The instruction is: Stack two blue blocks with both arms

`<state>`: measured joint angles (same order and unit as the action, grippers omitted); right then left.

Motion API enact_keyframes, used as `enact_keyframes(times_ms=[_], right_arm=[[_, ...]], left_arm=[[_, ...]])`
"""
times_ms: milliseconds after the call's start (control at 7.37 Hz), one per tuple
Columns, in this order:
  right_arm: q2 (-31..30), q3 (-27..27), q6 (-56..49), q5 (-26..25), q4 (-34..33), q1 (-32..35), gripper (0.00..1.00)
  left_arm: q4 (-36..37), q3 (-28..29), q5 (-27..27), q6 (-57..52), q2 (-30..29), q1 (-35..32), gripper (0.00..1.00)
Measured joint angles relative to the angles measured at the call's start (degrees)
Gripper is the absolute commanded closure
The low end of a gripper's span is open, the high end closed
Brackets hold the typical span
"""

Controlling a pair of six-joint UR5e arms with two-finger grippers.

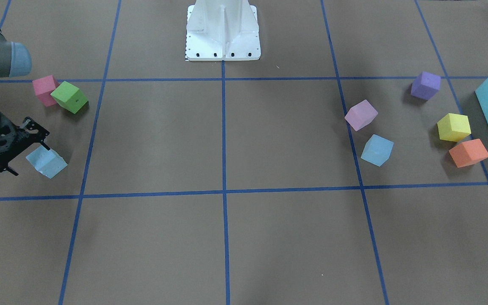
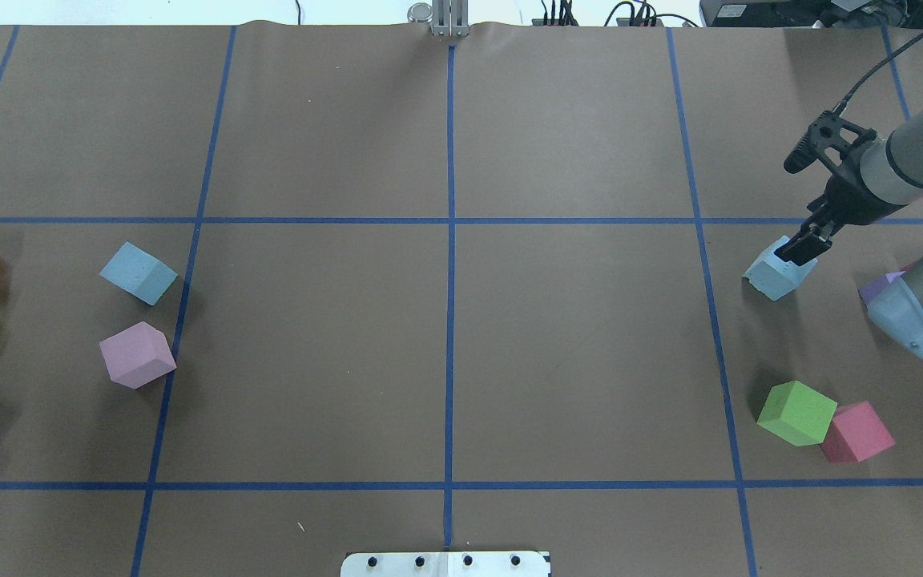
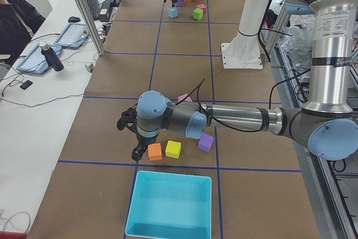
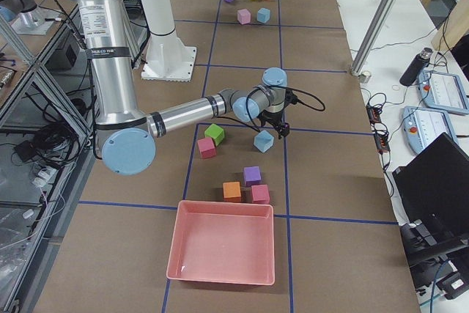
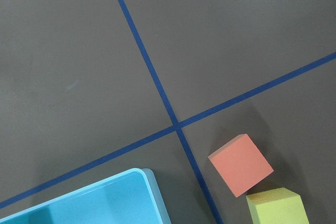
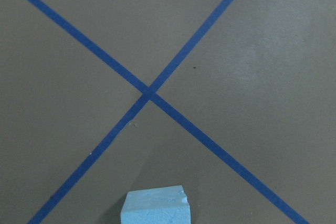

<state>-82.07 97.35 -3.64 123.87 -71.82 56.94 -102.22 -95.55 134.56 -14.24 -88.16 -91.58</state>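
- Blue block (image 6: pixel 155 205) sits right under the right claw (image 2: pixel 802 244), probably lined up for a pick; it's not clamped
- second blue block (image 2: pixel 138 273) lies on the counter (image 2: pixel 445 361), well apart across it
- left claw (image 3: pixel 137 150) hangs by the orange cube (image 3: pixel 155 151), wide open

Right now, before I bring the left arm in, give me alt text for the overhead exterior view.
The right gripper is at one pale blue block on the right side of the table; it is open, not gripping. The other blue block lies far left, near a lilac block. A green block and a pink block touch at lower right.
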Motion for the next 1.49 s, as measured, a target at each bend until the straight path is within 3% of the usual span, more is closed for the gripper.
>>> enact_keyframes(times_ms=[1086, 1221, 1357, 1493], right_arm=[[0.10, -3.26, 8.12, -0.42, 0.16, -4.36, 0.01], [0.16, -4.04, 8.02, -0.50, 0.18, -4.68, 0.06], [0.20, -4.80, 7.93, -0.54, 0.18, -4.99, 0.27], [0.25, -5.29, 7.82, -0.56, 0.19, -5.23, 0.56]], left_arm=[[0.02, 0.18, 0.00, 0.00, 0.06, 0.24, 0.02], [0.03, 0.18, 0.00, 0.00, 0.06, 0.36, 0.02], [0.02, 0.18, 0.00, 0.00, 0.05, 0.40, 0.02], [0.01, 0.18, -0.01, 0.00, 0.07, 0.42, 0.02]])
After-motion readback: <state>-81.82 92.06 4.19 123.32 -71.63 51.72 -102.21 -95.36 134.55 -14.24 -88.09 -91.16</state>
